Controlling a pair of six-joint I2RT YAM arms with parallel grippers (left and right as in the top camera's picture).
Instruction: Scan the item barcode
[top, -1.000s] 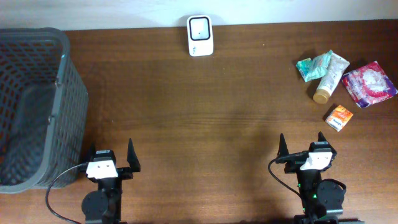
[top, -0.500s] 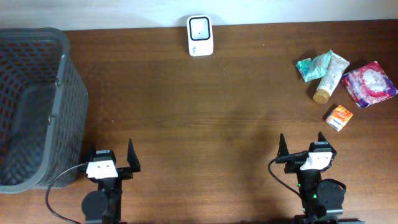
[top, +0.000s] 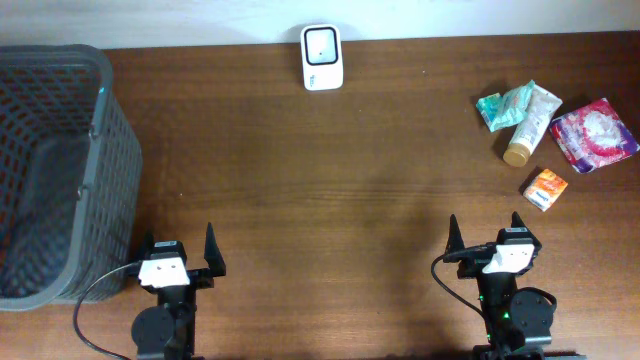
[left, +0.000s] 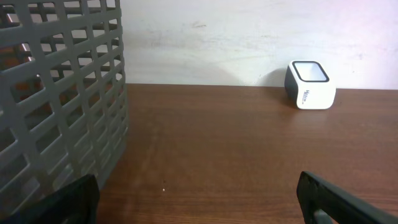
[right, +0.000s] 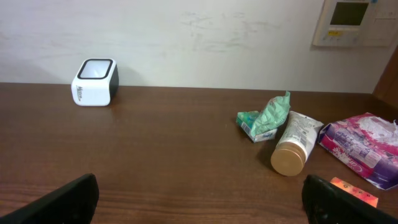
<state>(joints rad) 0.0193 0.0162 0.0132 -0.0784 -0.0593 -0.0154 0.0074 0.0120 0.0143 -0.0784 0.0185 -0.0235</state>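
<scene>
boxy white scanner (top: 322, 57), gray lattice basket (top: 112, 140), dark woodgrain table (top: 330, 190), crinkly pink packet (top: 594, 135)

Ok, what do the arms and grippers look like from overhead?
Both are black. The left gripper and right gripper each have two pointed black fingers ahead of a white block. A thin black cable loops off the left arm; a shorter one curves beside the right arm, whose base shows a small green light.
</scene>
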